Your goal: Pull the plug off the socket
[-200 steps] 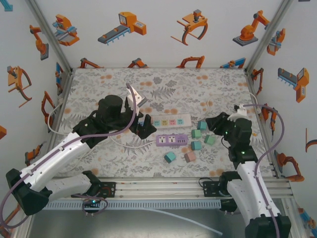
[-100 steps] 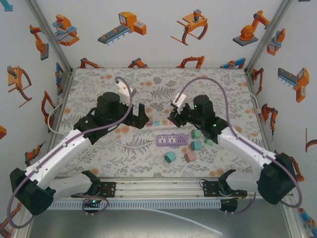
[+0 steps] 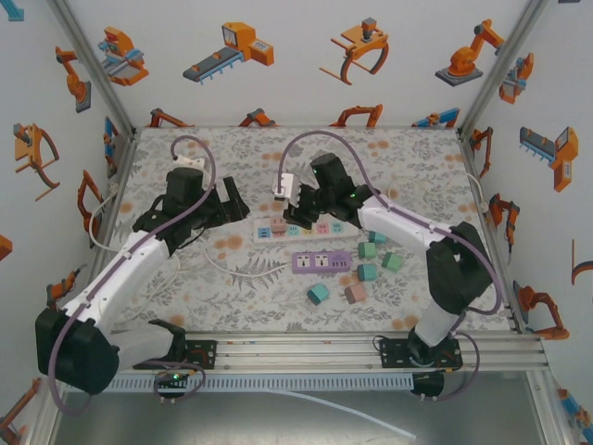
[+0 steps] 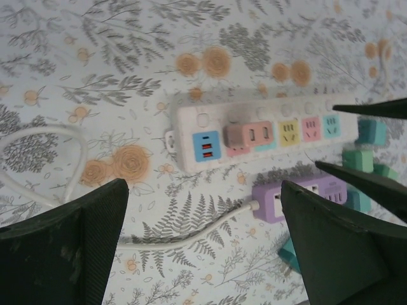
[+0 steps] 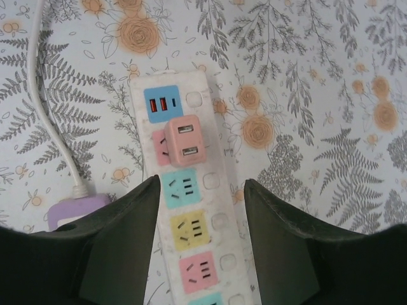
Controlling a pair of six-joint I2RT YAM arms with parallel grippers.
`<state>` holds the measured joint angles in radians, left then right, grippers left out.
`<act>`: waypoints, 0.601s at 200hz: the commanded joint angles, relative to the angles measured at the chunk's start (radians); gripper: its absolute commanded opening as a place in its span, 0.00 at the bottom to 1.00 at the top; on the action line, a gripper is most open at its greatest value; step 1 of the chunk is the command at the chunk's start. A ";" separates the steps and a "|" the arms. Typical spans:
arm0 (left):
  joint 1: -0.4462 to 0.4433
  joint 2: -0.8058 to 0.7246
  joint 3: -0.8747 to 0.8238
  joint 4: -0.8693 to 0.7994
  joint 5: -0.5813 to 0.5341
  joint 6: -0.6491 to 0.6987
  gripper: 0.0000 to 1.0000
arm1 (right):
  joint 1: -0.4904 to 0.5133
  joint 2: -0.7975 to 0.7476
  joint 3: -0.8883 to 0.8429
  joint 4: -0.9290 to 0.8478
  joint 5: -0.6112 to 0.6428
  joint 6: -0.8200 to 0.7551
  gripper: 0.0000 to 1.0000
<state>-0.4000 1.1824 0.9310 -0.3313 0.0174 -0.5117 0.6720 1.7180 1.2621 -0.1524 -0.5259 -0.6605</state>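
A white power strip (image 5: 219, 219) with coloured sockets lies on the floral mat, also seen as the white power strip (image 3: 338, 225) from above. A pink plug (image 5: 184, 143) with two USB ports sits in its second socket, next to the blue USB panel. My right gripper (image 5: 201, 184) is open, its fingers still well above the strip and the plug and not touching it. The left wrist view has the pink plug (image 4: 249, 135) ahead of my open left gripper (image 4: 203, 187), which hangs over bare mat left of the strip.
A purple power strip (image 3: 321, 262) with a white cable (image 4: 191, 236) lies just in front of the white one. Several loose teal and pink plug cubes (image 3: 367, 272) are scattered to its right. A looped white cable (image 4: 38, 136) lies at the left.
The right arm has swung from the right side across to the white strip, gripper now over it. The left arm has drawn back toward the left, away from the strip.
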 commanded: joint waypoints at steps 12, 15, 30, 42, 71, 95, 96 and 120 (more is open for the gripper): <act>0.023 0.058 -0.017 -0.026 -0.027 -0.068 0.98 | 0.003 0.106 0.109 -0.072 -0.152 -0.112 0.54; 0.023 0.065 -0.018 -0.025 -0.028 -0.067 0.98 | 0.003 0.114 0.115 -0.072 -0.162 -0.117 0.53; 0.023 0.094 -0.023 -0.008 -0.030 -0.059 1.00 | 0.002 0.164 0.145 -0.073 -0.195 -0.122 0.53; 0.023 0.117 -0.027 0.006 -0.028 -0.056 0.99 | 0.003 0.198 0.169 -0.078 -0.208 -0.120 0.53; 0.023 0.182 -0.022 0.024 -0.005 -0.052 0.94 | 0.003 0.253 0.199 -0.085 -0.196 -0.116 0.51; 0.020 0.241 -0.018 0.040 0.043 -0.058 0.89 | 0.003 0.274 0.195 -0.084 -0.179 -0.116 0.51; 0.019 0.244 -0.018 0.041 0.044 -0.058 0.89 | 0.002 0.275 0.194 -0.085 -0.178 -0.116 0.51; 0.006 0.289 -0.024 0.082 0.085 -0.063 0.87 | 0.003 0.283 0.185 -0.084 -0.163 -0.119 0.49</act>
<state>-0.3813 1.4395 0.9142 -0.2996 0.0422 -0.5545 0.6720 1.9934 1.4284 -0.2306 -0.6872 -0.7605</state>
